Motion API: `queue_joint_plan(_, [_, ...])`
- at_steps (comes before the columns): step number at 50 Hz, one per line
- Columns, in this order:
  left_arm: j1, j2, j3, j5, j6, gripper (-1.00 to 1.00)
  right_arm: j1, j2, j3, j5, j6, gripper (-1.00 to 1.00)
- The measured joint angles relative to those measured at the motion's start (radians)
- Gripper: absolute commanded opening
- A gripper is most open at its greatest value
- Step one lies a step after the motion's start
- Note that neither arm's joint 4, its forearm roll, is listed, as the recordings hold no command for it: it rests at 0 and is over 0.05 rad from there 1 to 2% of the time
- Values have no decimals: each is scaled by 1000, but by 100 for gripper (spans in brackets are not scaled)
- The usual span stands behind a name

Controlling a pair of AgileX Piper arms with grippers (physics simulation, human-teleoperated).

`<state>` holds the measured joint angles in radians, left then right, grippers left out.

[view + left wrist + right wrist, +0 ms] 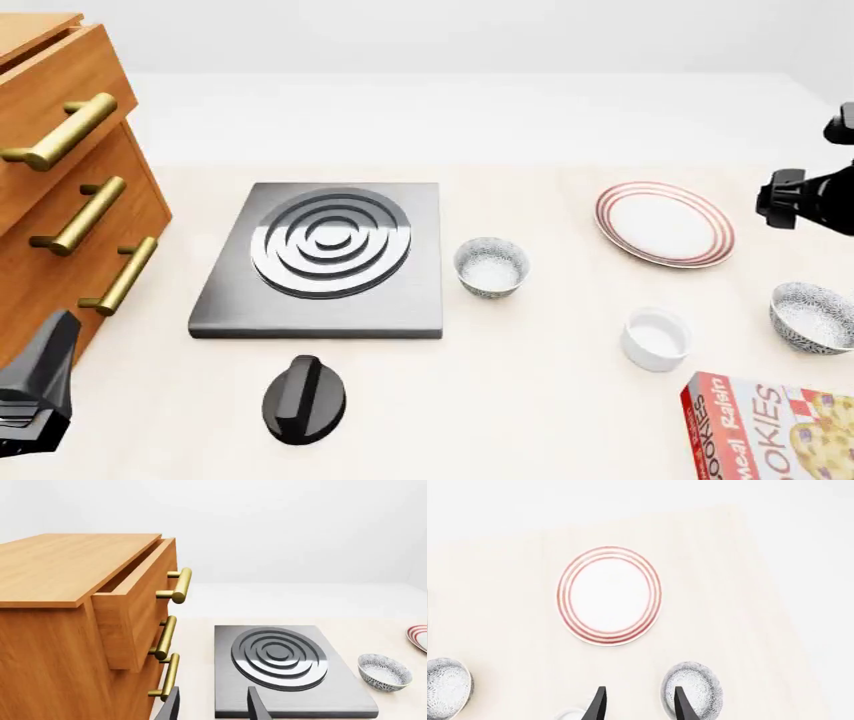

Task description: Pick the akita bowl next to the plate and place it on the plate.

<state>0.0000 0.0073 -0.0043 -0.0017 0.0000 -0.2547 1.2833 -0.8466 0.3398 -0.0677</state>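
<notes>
The plate (665, 223), white with red rings, lies right of centre on the table and shows whole in the right wrist view as the plate (609, 595). One speckled akita bowl (813, 317) stands upright in front of and to the right of the plate. My right gripper (639, 706) hangs open and empty above the table, and this akita bowl (692, 690) lies just beside one finger. A second bowl alike (491, 266) stands between the stove and the plate. My left gripper (212, 707) is open and empty, low at the near left by the cabinet.
A wooden drawer cabinet (67, 170) with its top drawer partly open fills the left side. A grey stove plate (327, 255) sits mid-table with a black knob (304, 398) in front. A white ramekin (655, 338) and a cookies box (774, 425) lie at the near right.
</notes>
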Motion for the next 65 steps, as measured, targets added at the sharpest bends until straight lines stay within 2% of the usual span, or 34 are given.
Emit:
queue_joint_plan(28, [0,0,0,0,0,100,-27,113,63,-136,-25,100])
queue_joint_plan(36, [0,0,0,0,0,100,-56,185,107,-221,-29,100])
queue_joint_plan(45, [0,0,0,0,0,100,-66,231,137,-272,-29,100])
queue_joint_plan(65, [0,0,0,0,0,100,-75,280,160,-321,-36,100])
